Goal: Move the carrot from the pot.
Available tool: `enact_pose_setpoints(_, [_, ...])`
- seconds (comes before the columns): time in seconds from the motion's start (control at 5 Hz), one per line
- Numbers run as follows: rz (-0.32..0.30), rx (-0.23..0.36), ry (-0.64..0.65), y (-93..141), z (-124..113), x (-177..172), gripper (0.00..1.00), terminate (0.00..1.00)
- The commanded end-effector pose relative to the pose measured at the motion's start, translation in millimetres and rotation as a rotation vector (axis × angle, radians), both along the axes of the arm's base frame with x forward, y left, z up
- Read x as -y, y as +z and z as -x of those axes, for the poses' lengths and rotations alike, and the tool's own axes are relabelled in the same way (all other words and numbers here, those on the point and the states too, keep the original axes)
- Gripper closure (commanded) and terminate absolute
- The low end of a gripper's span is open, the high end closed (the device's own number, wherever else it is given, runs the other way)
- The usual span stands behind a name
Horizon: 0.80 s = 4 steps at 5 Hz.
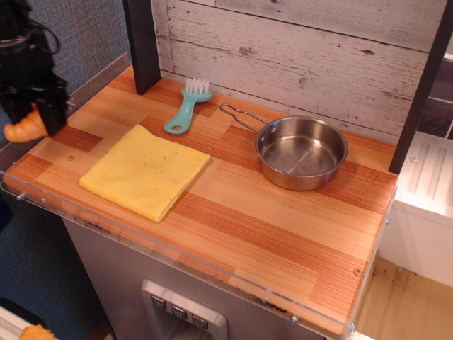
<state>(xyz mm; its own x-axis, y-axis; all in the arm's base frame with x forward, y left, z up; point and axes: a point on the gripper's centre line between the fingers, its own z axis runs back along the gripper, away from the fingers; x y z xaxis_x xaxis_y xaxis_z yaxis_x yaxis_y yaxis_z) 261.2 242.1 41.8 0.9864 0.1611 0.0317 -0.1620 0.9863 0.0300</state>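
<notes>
The orange carrot hangs in my black gripper at the far left, above the left end of the wooden counter, near its raised edge. The gripper is shut on it and only the carrot's lower left part shows below the fingers. The shiny steel pot stands empty at the right back of the counter, its wire handle pointing left toward the wall. The gripper is far to the left of the pot.
A yellow cloth lies flat at the front left of the counter. A teal brush lies behind it near the wall. A dark post stands at the back left, another at the right.
</notes>
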Motion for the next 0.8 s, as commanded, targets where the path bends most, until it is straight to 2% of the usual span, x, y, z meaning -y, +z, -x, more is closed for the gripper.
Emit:
enact_pose_setpoints(0.0, [-0.033,0.075,-0.145,22,-28,40,1.00,0.00])
enact_pose_setpoints(0.2, [-0.068,0.110,-0.186,35,-37,61,1.00,0.00])
enact_pose_setpoints(0.6, [-0.062,0.054,-0.134,17,-44,53,1.00,0.00])
